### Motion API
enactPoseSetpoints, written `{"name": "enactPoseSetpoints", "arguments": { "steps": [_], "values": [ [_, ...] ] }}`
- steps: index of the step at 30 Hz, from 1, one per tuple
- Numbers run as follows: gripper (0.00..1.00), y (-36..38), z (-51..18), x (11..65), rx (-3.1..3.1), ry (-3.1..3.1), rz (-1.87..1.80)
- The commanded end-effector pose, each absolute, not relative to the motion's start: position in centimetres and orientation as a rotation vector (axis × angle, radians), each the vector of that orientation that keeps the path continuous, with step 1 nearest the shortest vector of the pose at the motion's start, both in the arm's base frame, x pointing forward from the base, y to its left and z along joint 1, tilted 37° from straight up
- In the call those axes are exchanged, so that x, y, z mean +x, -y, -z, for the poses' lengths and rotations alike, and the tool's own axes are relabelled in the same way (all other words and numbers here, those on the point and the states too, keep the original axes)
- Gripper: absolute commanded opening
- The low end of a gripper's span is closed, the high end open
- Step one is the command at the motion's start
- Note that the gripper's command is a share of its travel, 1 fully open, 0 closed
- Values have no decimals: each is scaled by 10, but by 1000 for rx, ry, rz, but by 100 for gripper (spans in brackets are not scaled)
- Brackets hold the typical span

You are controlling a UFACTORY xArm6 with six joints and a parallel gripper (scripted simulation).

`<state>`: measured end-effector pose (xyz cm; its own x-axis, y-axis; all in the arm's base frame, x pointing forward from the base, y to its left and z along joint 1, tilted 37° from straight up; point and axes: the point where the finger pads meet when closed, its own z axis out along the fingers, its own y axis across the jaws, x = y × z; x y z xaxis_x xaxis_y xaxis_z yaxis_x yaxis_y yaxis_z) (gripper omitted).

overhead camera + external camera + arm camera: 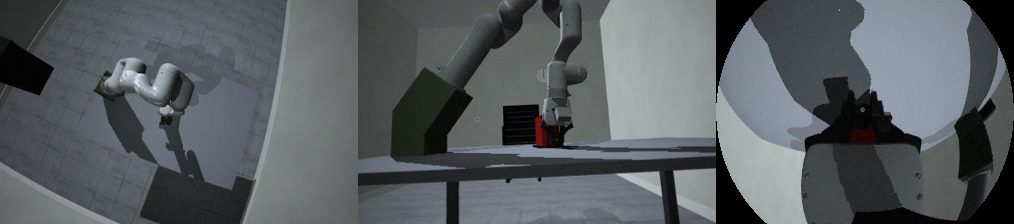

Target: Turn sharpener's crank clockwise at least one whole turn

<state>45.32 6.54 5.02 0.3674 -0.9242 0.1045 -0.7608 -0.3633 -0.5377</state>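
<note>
Grey table seen from low at the side, with a red pencil sharpener standing near its middle. Just in front of the sharpener, a white arm reaching straight down, its dark fingers low beside the red body and close to the table surface. Fingers nearly closed and clamped on something narrow, judged to be the crank knob, though hidden from view here. Knob therefore low on its circle, near the bottom. From above, only a sliver of red under the wrist. From the wrist camera, a patch of red between the finger bases. No containers in view.
</note>
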Motion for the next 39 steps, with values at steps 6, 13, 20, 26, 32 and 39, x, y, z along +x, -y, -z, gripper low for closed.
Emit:
{"name": "enactPoseSetpoints", "arguments": {
  "steps": [6, 13, 20, 26, 32, 39],
  "values": [
    [0, -64, -48, 450, -2203, -1471, 675],
    [0, -60, -43, 442, -2203, -1471, 675],
    [0, -54, -38, 428, -2203, -1471, 675],
    [0, -50, -39, 415, -2203, -1471, 675],
    [0, -45, -43, 401, -2203, -1471, 675],
    [0, -44, -47, 393, -2203, -1471, 675]
  ]
}}
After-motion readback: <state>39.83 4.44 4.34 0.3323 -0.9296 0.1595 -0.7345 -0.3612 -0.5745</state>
